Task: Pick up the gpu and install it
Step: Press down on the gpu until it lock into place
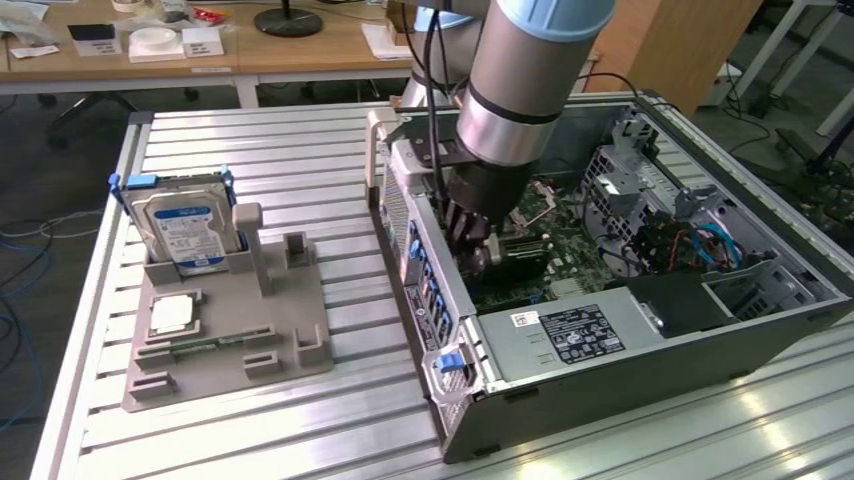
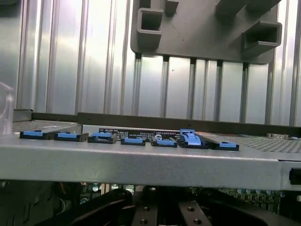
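The ribbed aluminium counter (image 1: 267, 160) carries a grey holder tray (image 1: 220, 335) toward its edge on the exterior view's left, and an open computer case (image 1: 627, 320) beside it, filling the opposite half.

Arm (image 1: 527, 70): thick silver-grey metal tube, light blue cap ring at the upper joint, shiny cylindrical wrist section below it. Under that a black housing narrowing toward the gripper (image 1: 491, 245), black with a small pale metallic part at its tip. Black cables (image 1: 434, 110) run down alongside the tube toward the black housing. Wrist view: gripper body (image 2: 162, 212) black, two flat dark grey bars with small round screw holes, curved black casing on either side.
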### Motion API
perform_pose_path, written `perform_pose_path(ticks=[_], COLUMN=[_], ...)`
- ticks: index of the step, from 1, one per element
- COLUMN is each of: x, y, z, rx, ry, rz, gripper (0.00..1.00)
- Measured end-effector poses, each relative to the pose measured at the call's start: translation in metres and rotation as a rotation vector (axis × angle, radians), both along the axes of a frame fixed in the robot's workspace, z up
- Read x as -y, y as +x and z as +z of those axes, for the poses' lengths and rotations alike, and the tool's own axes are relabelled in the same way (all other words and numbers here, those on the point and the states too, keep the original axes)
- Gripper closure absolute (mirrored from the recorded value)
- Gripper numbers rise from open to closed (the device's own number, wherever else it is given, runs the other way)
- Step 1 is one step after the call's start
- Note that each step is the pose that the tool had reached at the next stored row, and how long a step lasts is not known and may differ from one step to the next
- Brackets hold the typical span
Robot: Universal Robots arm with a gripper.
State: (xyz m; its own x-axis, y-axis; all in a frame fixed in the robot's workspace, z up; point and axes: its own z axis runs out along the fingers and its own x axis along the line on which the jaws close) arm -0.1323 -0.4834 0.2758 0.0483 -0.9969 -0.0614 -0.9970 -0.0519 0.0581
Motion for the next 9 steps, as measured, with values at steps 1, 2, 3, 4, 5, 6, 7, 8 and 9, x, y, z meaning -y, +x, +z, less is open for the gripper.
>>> perform_pose_path(ticks=[1,2,3,4,5,6,7,8,9], x=[0.0,0.0,-0.0001,-0.0001,-0.0001,-0.0002,-0.0006,-0.0014,-0.0025], y=[0.0,0.0,0.001,0.005,0.008,0.012,0.015,0.017,0.019], z=[-0.0006,-0.0017,-0.0025,-0.0027,-0.0029,-0.0029,-0.0029,-0.0029,-0.0029], rx=[-0.0001,-0.0007,-0.0017,-0.0022,-0.0026,-0.0029,-0.0029,-0.003,-0.003], ry=[0.0,0.0002,0.0004,0.0002,0.0003,0.0001,0.0002,0.0003,0.0003], rz=[0.0,0.0,0.0,0.0,0.0,0.0,0.0,0.0,0.0], gripper=[0.89,0.89,0.89,0.89,0.89,0.89,0.89,0.89,0.89])
